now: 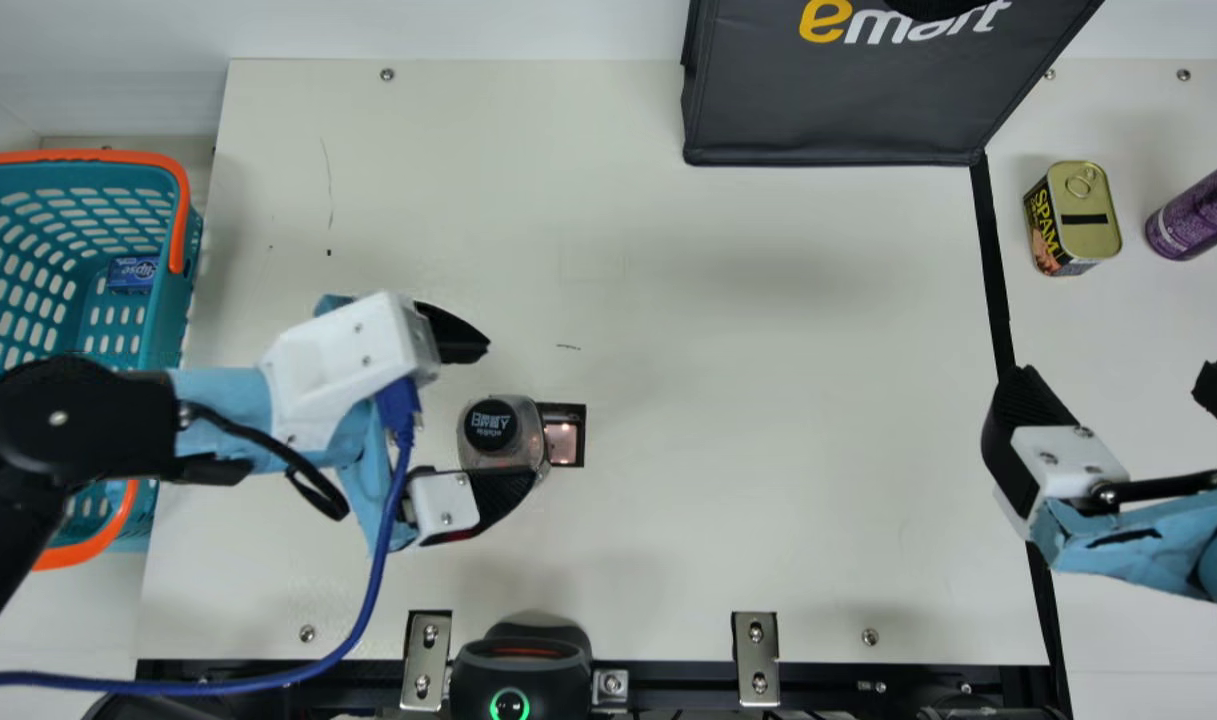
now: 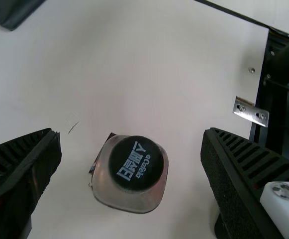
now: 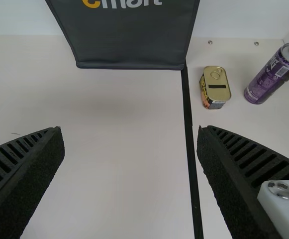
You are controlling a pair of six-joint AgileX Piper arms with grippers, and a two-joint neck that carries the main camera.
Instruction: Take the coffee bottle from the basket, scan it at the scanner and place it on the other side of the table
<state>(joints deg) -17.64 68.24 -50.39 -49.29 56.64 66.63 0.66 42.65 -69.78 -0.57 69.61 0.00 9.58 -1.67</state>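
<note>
While left tool (image 1: 511, 412) gapes empty, fingers either side of coffee bottle (image 1: 490, 428), uneven closing could tip it toward main view's twelve o'clock; right tool (image 3: 130, 130) wide, empty.

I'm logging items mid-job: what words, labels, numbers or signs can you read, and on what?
"emart", partly covered: dark bag
"SPAM": gold-topped can
"스페셜티": coffee bottle's cap; smaller line unclear
"lipse", start unclear: blue pack in the basket
Purple can: too small to read
</note>
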